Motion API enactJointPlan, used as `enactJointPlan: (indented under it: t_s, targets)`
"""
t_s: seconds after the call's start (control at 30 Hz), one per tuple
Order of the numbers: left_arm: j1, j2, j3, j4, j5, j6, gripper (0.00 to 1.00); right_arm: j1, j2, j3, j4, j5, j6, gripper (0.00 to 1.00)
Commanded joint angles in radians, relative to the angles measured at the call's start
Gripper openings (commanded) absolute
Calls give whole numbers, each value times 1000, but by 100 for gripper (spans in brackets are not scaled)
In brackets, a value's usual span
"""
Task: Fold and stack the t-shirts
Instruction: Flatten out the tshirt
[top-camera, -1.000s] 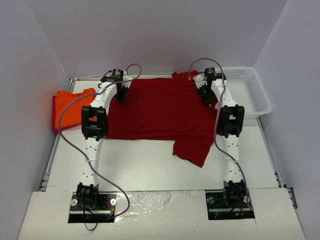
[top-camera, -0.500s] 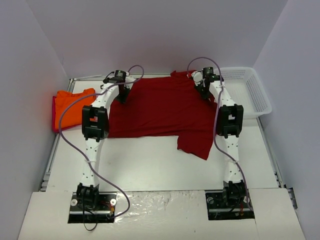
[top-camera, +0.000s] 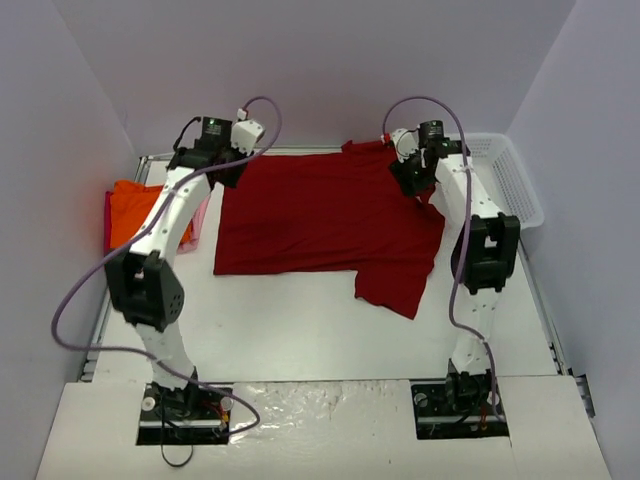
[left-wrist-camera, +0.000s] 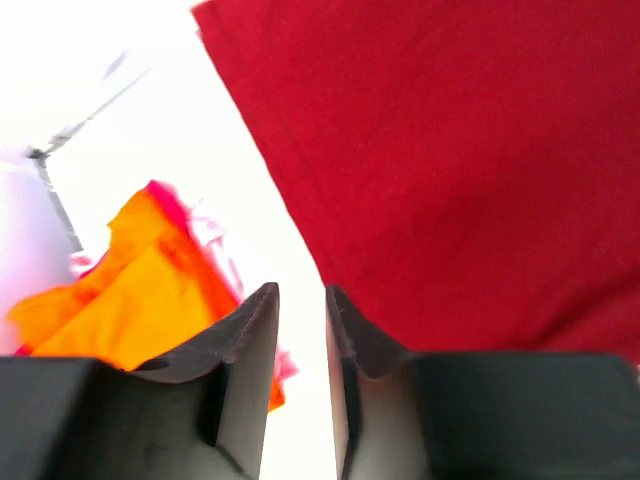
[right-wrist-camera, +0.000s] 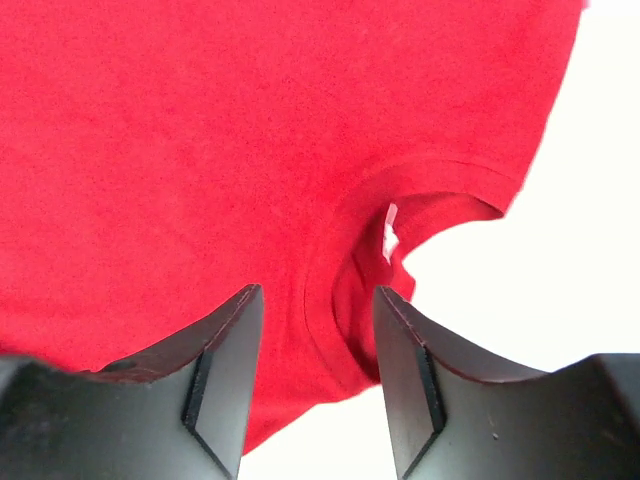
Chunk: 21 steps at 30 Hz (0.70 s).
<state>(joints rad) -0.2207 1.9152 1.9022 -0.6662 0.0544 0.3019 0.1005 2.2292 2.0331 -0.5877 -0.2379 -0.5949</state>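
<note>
The dark red t-shirt (top-camera: 325, 215) lies spread flat across the far half of the table, one sleeve (top-camera: 392, 288) sticking out toward the near right. My left gripper (top-camera: 226, 170) hovers above the shirt's far left corner. In the left wrist view the left gripper (left-wrist-camera: 300, 292) is open by a narrow gap, with white table and a bit of the orange and pink shirts showing between the jaws. My right gripper (top-camera: 408, 180) hangs over the far right part of the shirt. The right wrist view shows that gripper (right-wrist-camera: 318, 292) open and empty above the shirt's collar (right-wrist-camera: 345, 270). The orange t-shirt (top-camera: 135, 208) lies at the far left on the pale pink t-shirt (left-wrist-camera: 215, 248).
A white mesh basket (top-camera: 512, 185) stands at the far right beside the right arm. Grey walls close in the table on three sides. Bare white tabletop (top-camera: 300, 330) stretches between the red shirt and the arm bases.
Both grippers went from shut on the red shirt's far edge to open and lifted off it. The arms rose; the shirt's far edge now rests on the table.
</note>
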Motion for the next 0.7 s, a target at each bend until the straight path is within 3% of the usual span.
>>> enactJointPlan:
  t_s: [0.0,0.1,0.17,0.2,0.23,0.3,0.33,0.37,0.43,0.47,0.5,0.67]
  targets:
    - [-3,-181,-141,63,8,60,25,5,-210,-95,-20,-24,1,45]
    - [-3,-324,-358,127,2,123,28,2,-325,-242,-18,-20,-14,42]
    - [-3,-411,-519,146,2,183,38,1,-380,-322,-17,-20,-16,33]
    - [-3,-438,-569,152,10,200,40,-1,-411,-365,-15,-34,-22,23]
    - [-3,-458,-615,160,4,218,40,-2,-468,-452,-15,-40,-26,20]
    - [-3,-511,-738,181,2,235,44,-2,-541,-573,-8,-47,-28,19]
    - [-3,-542,-767,182,8,238,55,-4,-563,-608,-9,-49,-28,18]
    - [-3,-554,-816,182,19,241,72,-2,-598,-638,-6,-49,-20,20]
    - [-3,-593,-848,166,59,253,76,-4,-632,-721,-1,-49,-11,20]
    - [-3,-605,-864,165,90,259,83,-4,-646,-746,3,-52,-5,20]
    - [-3,-616,-890,166,103,264,95,-4,-675,-770,14,-55,15,25]
    - [-5,-636,-956,203,139,333,96,-5,-730,-904,98,-118,61,25]
